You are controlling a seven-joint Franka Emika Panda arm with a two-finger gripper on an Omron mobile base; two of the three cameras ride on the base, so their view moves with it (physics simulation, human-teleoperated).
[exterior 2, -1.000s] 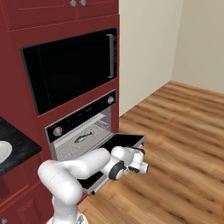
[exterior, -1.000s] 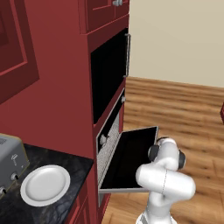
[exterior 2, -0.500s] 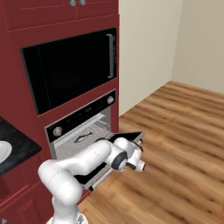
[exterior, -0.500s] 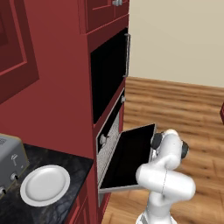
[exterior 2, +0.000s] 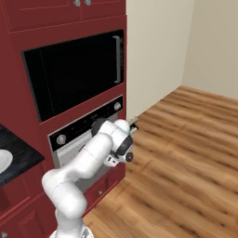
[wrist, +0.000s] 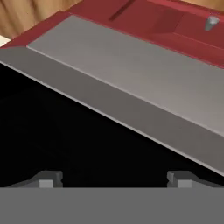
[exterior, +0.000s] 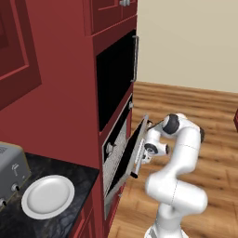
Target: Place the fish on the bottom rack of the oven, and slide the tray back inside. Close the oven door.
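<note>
My gripper (wrist: 114, 180) had its fingers spread wide and held nothing, right up against the outer face of the oven door (exterior: 136, 149). The door stood steeply tilted, about half open, its top edge well out from the red cabinetry (exterior: 60, 111). I could not make out the fish.

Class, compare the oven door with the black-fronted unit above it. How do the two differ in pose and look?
The oven door tilts outward, partly open; the upper unit sits flush and shut. The upper unit carries a vertical silver bar handle; the silver bar on the oven door runs across it. Both sit in the dark red cabinetry.
</note>
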